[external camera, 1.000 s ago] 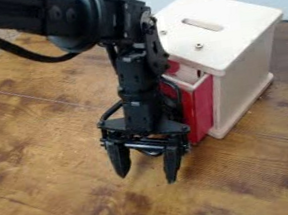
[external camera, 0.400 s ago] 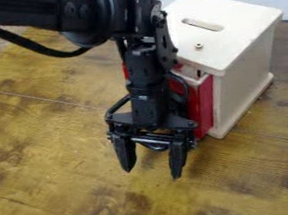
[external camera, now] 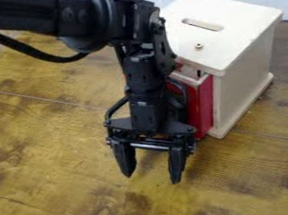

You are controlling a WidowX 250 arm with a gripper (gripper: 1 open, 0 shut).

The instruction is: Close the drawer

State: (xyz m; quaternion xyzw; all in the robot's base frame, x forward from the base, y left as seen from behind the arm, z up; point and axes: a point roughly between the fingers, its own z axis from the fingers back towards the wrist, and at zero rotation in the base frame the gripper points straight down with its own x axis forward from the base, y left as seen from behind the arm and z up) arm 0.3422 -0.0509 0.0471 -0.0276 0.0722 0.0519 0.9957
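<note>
The red drawer (external camera: 199,104) sits in the front of a cream-white wooden box (external camera: 241,60) at the upper right and sticks out a little from the box face. Its black handle is hidden behind my arm. My black gripper (external camera: 151,167) hangs fingers-down just in front of the drawer front, over the wooden table. Its two fingers are spread apart and hold nothing. The arm (external camera: 140,55) covers the drawer's left part.
The box top has a narrow slot (external camera: 204,23) and a small knob. The wooden table (external camera: 50,183) stretches to the left and front of the gripper. A pale wall shows at the top right corner.
The gripper shifted slightly right toward the drawer over the last second, then stayed about where it was. Its fingers stayed spread. The drawer has not visibly moved.
</note>
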